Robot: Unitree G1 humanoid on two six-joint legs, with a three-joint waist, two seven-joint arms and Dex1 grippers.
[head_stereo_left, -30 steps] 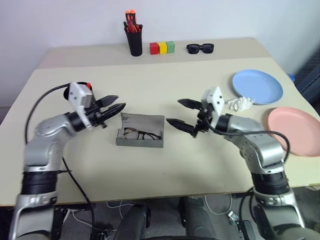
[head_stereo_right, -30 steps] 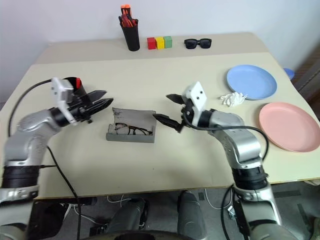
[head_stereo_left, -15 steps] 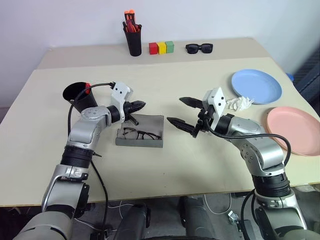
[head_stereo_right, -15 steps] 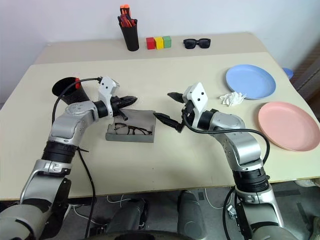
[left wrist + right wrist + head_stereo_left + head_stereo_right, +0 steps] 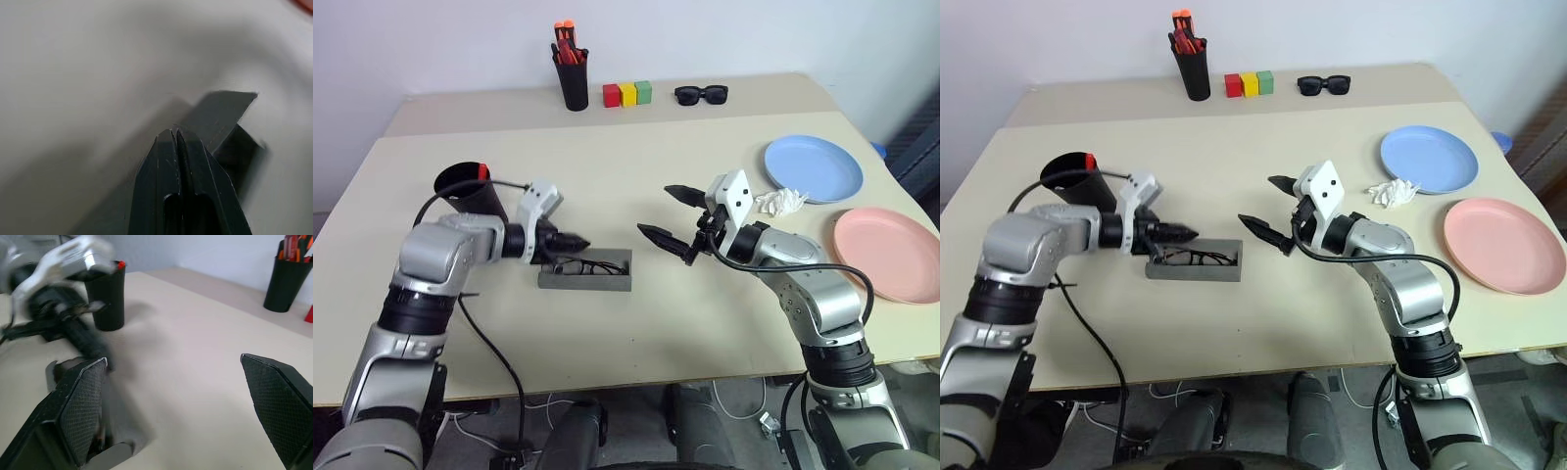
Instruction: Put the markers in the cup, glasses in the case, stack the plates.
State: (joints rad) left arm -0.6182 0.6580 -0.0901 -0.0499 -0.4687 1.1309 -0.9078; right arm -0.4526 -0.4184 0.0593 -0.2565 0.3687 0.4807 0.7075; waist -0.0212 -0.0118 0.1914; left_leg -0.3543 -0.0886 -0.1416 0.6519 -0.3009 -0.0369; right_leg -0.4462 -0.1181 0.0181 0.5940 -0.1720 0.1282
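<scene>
The grey case (image 5: pixel 585 274) lies mid-table with its lid tipped low over the wire-frame glasses (image 5: pixel 582 264) inside. My left gripper (image 5: pixel 578 240) is shut, empty, its tips at the lid's left upper edge; the left wrist view shows the shut fingers (image 5: pixel 166 161) against the lid (image 5: pixel 225 115). The black cup (image 5: pixel 465 191) stands left of it, and a marker's red cap (image 5: pixel 481 171) peeks over its rim. My right gripper (image 5: pixel 658 211) hovers open and empty just right of the case. The blue plate (image 5: pixel 813 168) and pink plate (image 5: pixel 891 255) lie apart at the right.
A black pen holder (image 5: pixel 574 83) with orange-tipped markers, three coloured blocks (image 5: pixel 628 94) and black sunglasses (image 5: pixel 701 94) line the back edge. A crumpled white tissue (image 5: pixel 783 203) lies beside the blue plate.
The left gripper shut, then swung down and right from beside the cup to the case lid. The lid now leans lower over the glasses. The right arm stayed put.
</scene>
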